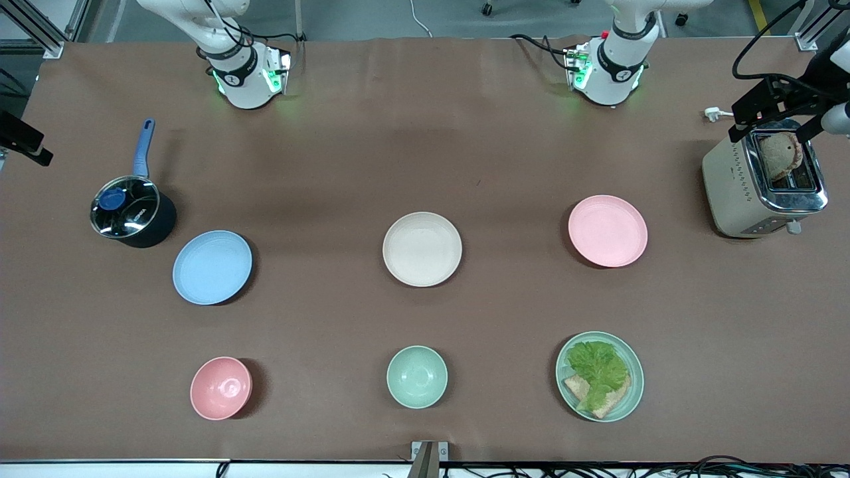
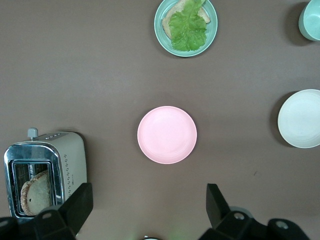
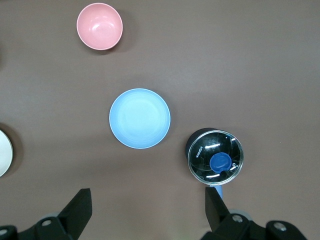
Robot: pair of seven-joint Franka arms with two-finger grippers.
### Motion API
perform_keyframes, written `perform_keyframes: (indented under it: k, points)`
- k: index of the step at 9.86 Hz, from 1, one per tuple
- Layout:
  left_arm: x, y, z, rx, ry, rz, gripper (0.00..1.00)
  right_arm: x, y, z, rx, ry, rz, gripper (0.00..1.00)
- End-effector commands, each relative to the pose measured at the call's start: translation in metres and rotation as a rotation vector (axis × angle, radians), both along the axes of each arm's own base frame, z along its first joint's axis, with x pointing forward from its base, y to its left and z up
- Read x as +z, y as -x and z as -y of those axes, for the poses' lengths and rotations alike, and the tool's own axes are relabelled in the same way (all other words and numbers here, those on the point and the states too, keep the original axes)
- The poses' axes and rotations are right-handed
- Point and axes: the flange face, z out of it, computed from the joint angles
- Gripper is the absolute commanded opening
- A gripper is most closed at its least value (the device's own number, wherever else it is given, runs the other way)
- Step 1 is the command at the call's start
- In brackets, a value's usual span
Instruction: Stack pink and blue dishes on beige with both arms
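Left jaws (image 2: pixel 145 210): we see them spread wide and holding nothing, up in the air over the bench (image 1: pixel 425 133) at the left arm's end.
Right jaws (image 3: pixel 145 212): we see them spread wide as well, holding nothing, high over the right arm's end of the bench.
Pink plate (image 2: pixel 167 134): flat on the bench, bare inside; in the left wrist view it lies out ahead of the left jaws, in line with the gap between the fingers and well clear of both.
Blue plate (image 3: pixel 140 118): flat on the bench, bare inside; in the right wrist view it lies out ahead of the right jaws, in line with their gap, touching neither finger.
Beige plate (image 1: pixel 422 249): we find it mid-bench between the pink and blue plates, apart from both, with nothing on it; neither jaws are over it.
Green plate (image 1: pixel 599 376): carries a lettuce leaf (image 1: pixel 597 365) lying over a slice of bread (image 1: pixel 601 398); it sits past the pink plate from the left jaws.
Toaster (image 1: pixel 764 186): one slice of toast (image 1: pixel 778 156) stands in its slot; it is beside the left jaws' outer finger.
Saucepan (image 3: pixel 215 157): closed with a glass lid; close to the right jaws, just beside the blue plate.
Pink bowl (image 3: pixel 99 26): we see nothing in it; it sits past the blue plate from the right jaws.
Green bowl (image 1: pixel 417 376): we see nothing in it; it is nearer the front camera than the beige plate.
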Motion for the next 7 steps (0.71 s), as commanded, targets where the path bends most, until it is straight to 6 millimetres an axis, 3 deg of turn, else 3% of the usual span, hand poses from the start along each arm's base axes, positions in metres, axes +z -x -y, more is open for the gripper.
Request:
perform_keyframes:
  k: [1, 4, 5, 6, 7]
  points:
    - [-0.016, 0.0, -0.001, -0.008, 0.011, -0.034, 1.0, 0.0, 0.002, 0.005, 0.001, -0.005, -0.002, 1.0]
    - [-0.032, -0.01, -0.004, -0.001, 0.012, -0.065, 1.0, -0.002, 0.0, 0.012, -0.009, -0.005, 0.003, 1.0]
    - [-0.041, -0.018, -0.015, 0.021, 0.021, -0.07, 1.0, -0.006, -0.003, 0.011, 0.008, 0.002, -0.008, 1.0]
    - [-0.066, -0.031, -0.03, 0.053, 0.067, -0.09, 1.0, -0.026, -0.017, 0.008, 0.017, 0.014, -0.046, 1.0]
    - [-0.097, -0.039, -0.046, 0.068, 0.111, -0.085, 1.0, -0.032, -0.02, 0.011, 0.007, -0.005, -0.053, 1.0]
